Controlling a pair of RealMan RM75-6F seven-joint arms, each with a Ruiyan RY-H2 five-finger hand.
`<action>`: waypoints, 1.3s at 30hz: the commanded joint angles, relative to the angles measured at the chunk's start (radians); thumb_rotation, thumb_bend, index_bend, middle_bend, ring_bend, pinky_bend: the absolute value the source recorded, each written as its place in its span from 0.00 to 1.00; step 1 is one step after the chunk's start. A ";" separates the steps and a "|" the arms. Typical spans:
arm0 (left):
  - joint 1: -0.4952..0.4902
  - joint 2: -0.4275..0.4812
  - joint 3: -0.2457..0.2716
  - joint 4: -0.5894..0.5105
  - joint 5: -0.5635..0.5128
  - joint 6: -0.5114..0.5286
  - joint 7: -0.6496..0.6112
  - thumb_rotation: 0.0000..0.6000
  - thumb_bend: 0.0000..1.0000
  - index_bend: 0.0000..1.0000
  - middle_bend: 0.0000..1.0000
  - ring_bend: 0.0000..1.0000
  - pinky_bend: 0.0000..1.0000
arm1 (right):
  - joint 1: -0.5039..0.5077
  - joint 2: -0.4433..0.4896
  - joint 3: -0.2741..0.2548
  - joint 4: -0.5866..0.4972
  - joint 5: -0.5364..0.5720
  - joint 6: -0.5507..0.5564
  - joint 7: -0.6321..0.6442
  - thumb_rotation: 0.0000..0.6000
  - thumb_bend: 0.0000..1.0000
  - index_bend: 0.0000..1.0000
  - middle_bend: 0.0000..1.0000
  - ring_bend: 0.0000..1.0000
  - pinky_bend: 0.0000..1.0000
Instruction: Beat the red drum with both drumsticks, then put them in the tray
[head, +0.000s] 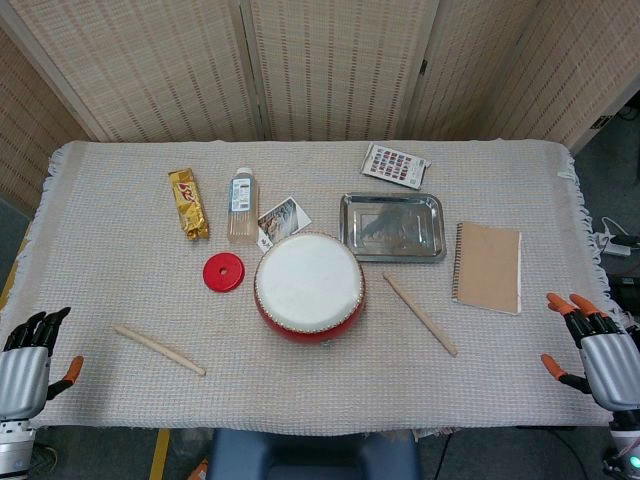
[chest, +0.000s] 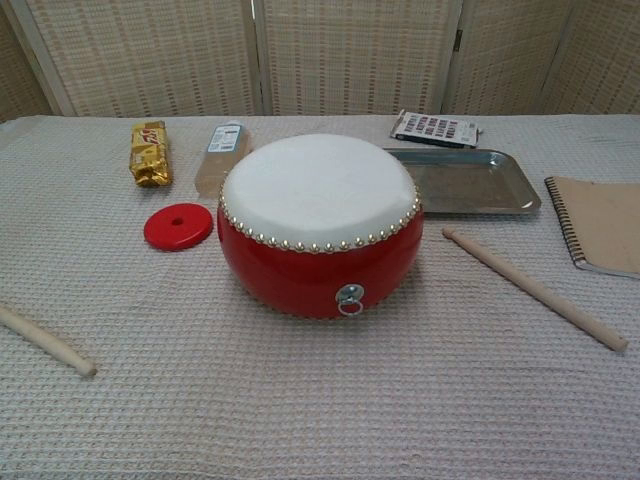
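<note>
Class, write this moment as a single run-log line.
phase: start | left hand: open, holds nothing | right hand: open, holds nothing | drumsticks: on table either side of drum | tray: holds nothing

A glossy red drum (chest: 320, 225) with a matt white skin sits on rough woven cloth (chest: 320, 400), beside bare wooden drumsticks (chest: 533, 287), a shiny metal tray (chest: 465, 182) and a kraft-paper notebook (chest: 603, 222).

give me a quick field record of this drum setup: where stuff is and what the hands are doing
drum: round red drum with white skin, table centre
left stick: plain wooden drumstick, lying left of drum
right stick: second wooden drumstick, lying right of drum
tray: rectangular metal tray, behind drum, nothing in it
left robot hand: open, holds nothing
right robot hand: open, holds nothing
</note>
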 joint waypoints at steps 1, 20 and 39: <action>-0.001 0.003 0.002 0.003 0.001 -0.009 0.003 1.00 0.35 0.15 0.19 0.12 0.19 | -0.004 0.001 0.001 0.000 0.006 0.003 0.004 1.00 0.17 0.12 0.23 0.09 0.25; -0.071 -0.038 0.024 0.106 0.073 -0.127 -0.020 1.00 0.39 0.23 0.21 0.13 0.18 | -0.004 0.025 0.006 -0.005 0.005 0.021 0.018 1.00 0.17 0.12 0.23 0.09 0.25; -0.208 -0.223 0.069 0.290 0.114 -0.357 -0.083 1.00 0.40 0.37 0.23 0.14 0.18 | -0.008 0.027 0.003 -0.017 0.023 0.012 0.017 1.00 0.17 0.12 0.22 0.08 0.25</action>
